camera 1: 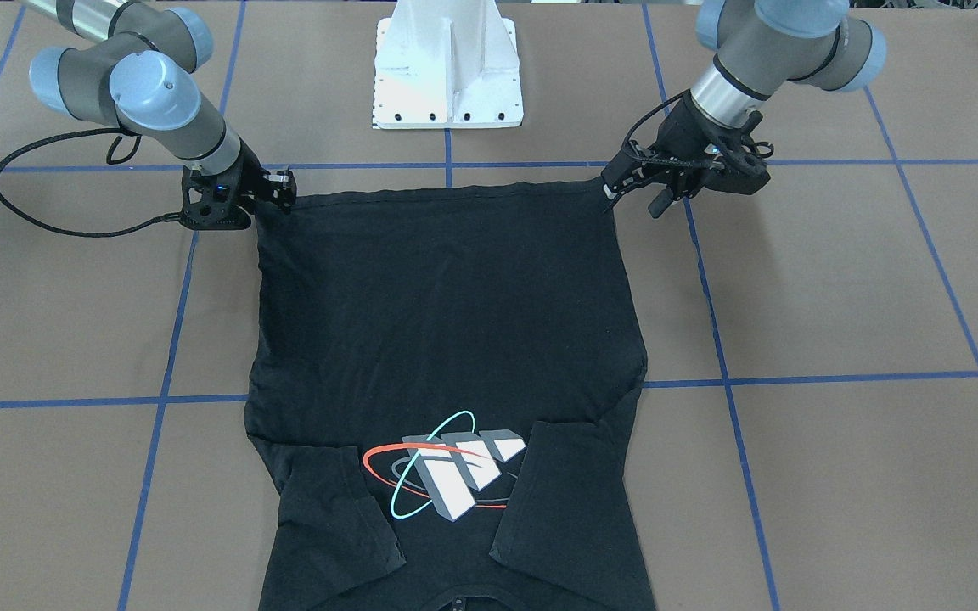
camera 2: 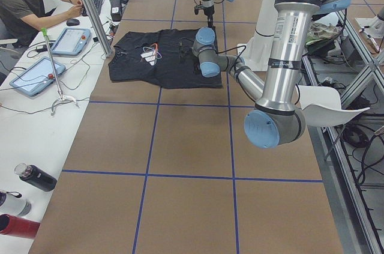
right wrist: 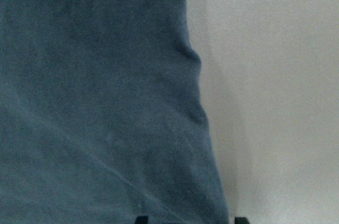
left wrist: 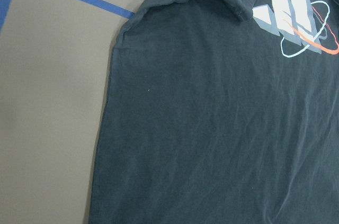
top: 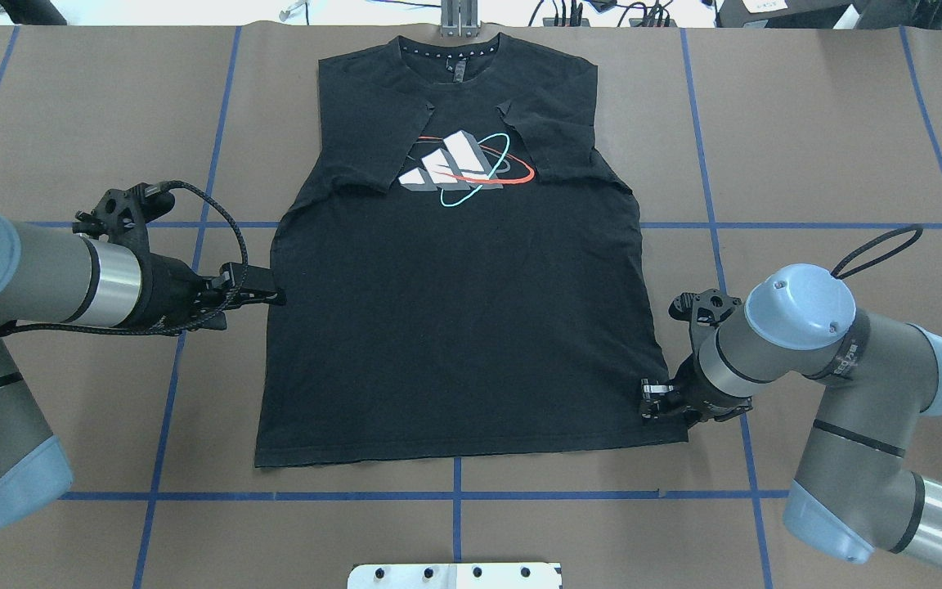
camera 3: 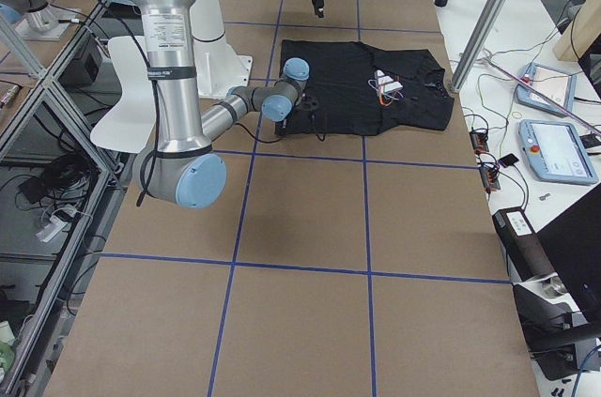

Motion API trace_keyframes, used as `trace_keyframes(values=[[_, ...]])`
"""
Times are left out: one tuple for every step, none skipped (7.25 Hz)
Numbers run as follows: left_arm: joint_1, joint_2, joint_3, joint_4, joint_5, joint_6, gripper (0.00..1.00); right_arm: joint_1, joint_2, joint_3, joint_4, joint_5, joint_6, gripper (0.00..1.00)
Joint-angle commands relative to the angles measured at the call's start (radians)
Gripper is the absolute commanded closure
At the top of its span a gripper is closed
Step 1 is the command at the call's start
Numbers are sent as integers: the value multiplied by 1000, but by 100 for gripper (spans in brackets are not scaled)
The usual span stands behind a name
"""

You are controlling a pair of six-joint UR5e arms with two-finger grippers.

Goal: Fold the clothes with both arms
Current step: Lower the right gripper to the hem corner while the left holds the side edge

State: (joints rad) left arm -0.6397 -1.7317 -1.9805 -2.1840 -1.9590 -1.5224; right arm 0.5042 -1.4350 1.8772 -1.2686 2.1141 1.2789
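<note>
The T-shirt (camera 1: 455, 322) lies flat on the tabletop (camera 1: 837, 297). At its hem corner the right end effector (camera 1: 287, 192) waits, jaws apart, probably for gripping; the left end effector (camera 1: 632, 202) hovers open and empty over the opposite edge.

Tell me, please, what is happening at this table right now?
A robot is handling a black T-shirt that lies flat, print up, with both sleeves already folded inward over the chest. The right gripper sits low at the hem corner, jaws open about the cloth edge. The left gripper is at the opposite side edge, apparently higher, jaws also open. Neither holds the shirt yet.
</note>
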Motion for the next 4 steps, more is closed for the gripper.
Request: trace_keyframes(values=[[0,0,-3,0,0,1,0,0,-4,0,0,1,-1,40],[0,0,-4,0,0,-1,0,2,-8,0,0,0,-1,40],[0,0,-6,1,0,1,0,2,-18,3,0,0,-1,41],[0,0,-6,1,0,-1,0,2,-18,5,0,0,-1,46]])
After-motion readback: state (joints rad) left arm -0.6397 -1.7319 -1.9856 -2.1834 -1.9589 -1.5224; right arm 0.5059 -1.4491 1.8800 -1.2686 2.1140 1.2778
